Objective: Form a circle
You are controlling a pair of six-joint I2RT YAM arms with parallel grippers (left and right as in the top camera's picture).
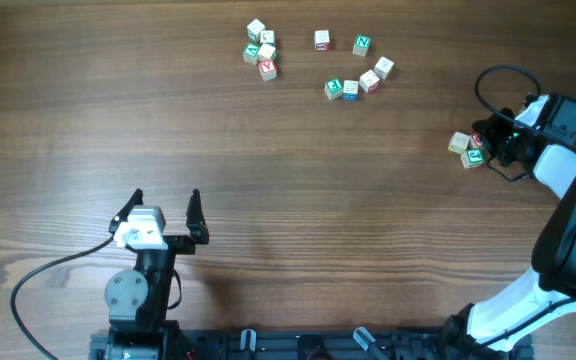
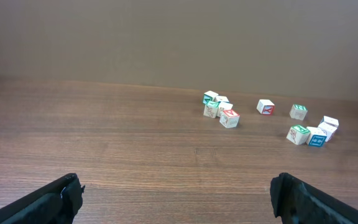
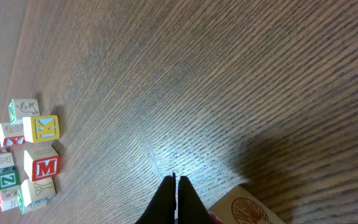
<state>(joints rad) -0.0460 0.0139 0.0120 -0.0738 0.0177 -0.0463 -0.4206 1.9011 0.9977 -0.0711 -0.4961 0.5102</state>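
Sitting near the front left of the wooden table [image 1: 68, 110], the left gripper [image 1: 166, 195] has its two dark fingers spread wide with nothing between them. Its own wrist view shows only bare wood in the gap and the blocks far ahead. Further back and right of it, at the far edge, lies a cluster of five blocks [image 1: 266, 52], packed together and touching, the nearest one showing a red mark. Just right of the cluster, apart from it, a lone block [image 1: 321, 39] with red print stands by itself. A green N block [image 1: 362, 44] sits beside that one with a gap between them. Below and to the right, a curved row of four blocks [image 1: 350, 89] bends from a green-faced one up to a pale one, each close to its neighbour. These pieces trace a loose, broken loop — not a closed ring. Well to the right, a huddle of blocks [image 1: 459, 143] lies at the tip of the right gripper [image 1: 486, 140]. The right wrist view shows that claw's fingers pressed flat together and gripping nothing, with a shell-drawn block [image 3: 248, 210] just beside them — whether it touches them is unclear.
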